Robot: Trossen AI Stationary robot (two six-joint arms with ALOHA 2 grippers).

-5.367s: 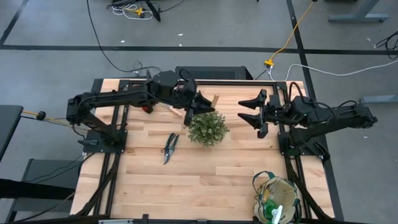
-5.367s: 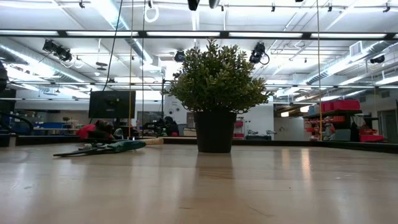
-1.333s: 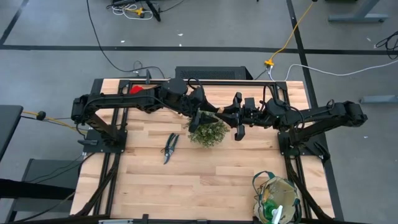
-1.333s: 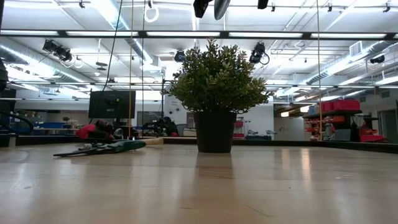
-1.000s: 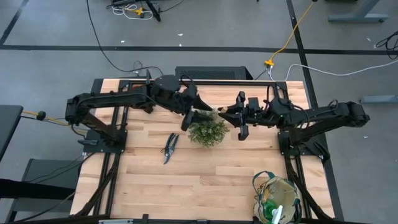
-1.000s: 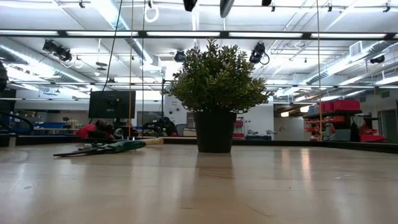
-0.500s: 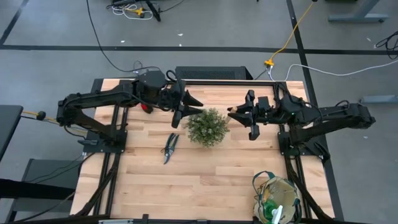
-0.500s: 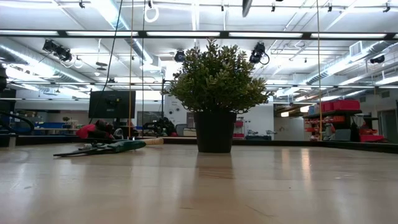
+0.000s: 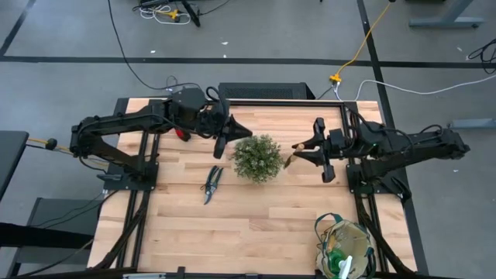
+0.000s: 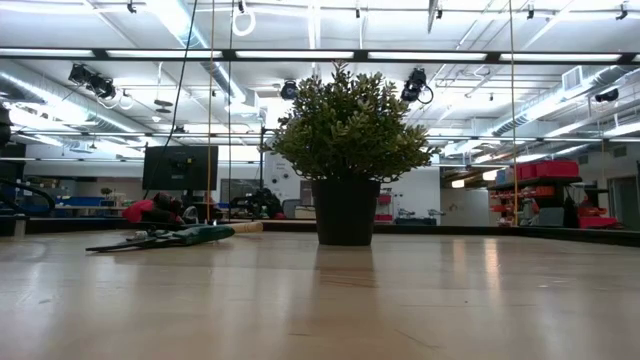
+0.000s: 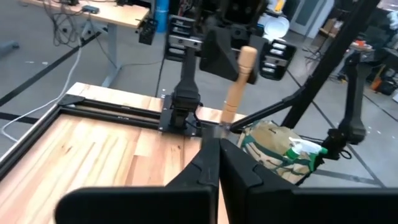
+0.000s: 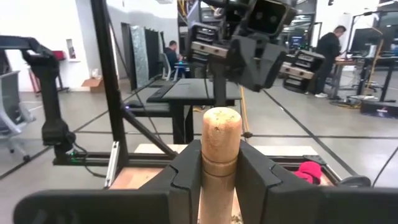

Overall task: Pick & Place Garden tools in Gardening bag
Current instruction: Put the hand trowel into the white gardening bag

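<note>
The right gripper (image 9: 308, 152), near the bench's (image 9: 256, 225) right edge beside the plant (image 9: 257, 158), pinches a wooden-handled tool (image 12: 220, 155); the left gripper (image 9: 225, 134), fingers pressed together, hovers near the far edge; the pruning shears (image 9: 211, 184) lie left of centre; the gardening bag (image 9: 346, 248) sits at the near right corner.

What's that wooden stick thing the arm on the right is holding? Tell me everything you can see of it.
It is a garden tool with a pale, round wooden handle, its end rounded, with a groove just below. The right gripper is shut on the handle, one dark finger on each side, holding it above the table beside the potted plant. In the high view the tool sticks out toward the plant. Its metal end is too small to identify.
</note>
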